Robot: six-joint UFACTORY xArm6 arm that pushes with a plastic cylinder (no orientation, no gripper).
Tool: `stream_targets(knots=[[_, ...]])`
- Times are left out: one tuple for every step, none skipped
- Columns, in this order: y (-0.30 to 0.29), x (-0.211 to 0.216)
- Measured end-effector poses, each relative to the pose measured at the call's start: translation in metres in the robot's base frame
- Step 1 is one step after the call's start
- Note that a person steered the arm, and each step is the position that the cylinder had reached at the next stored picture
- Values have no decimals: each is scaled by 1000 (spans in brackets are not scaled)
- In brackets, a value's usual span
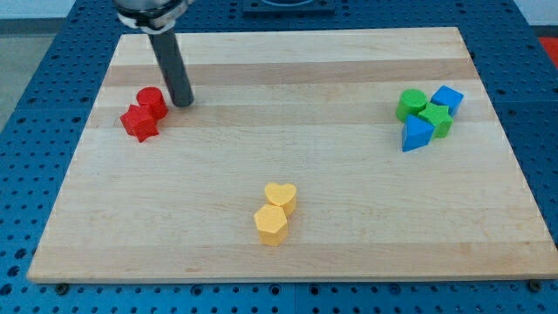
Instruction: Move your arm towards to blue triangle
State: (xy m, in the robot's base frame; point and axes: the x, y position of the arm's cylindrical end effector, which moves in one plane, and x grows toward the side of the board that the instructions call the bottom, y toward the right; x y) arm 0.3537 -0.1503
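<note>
The blue triangle point(417, 133) lies at the view's right on the wooden board point(288, 235), touching a green star-like block point(436, 118). A green cylinder point(411, 104) and a blue cube point(447, 98) sit just above them in the same cluster. My tip point(182, 102) is at the view's upper left, far from the blue triangle, just to the right of a red cylinder point(153, 101). A red star-like block point(139, 122) lies below-left of that cylinder.
A yellow heart point(281, 197) and a yellow hexagon point(271, 224) sit together at the lower middle of the board. The board lies on a blue perforated table point(35, 105).
</note>
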Motion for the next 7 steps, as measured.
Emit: stream_targets(knots=[[42, -2], [82, 9], [120, 37], [153, 76], [185, 109], [230, 126], [286, 126]])
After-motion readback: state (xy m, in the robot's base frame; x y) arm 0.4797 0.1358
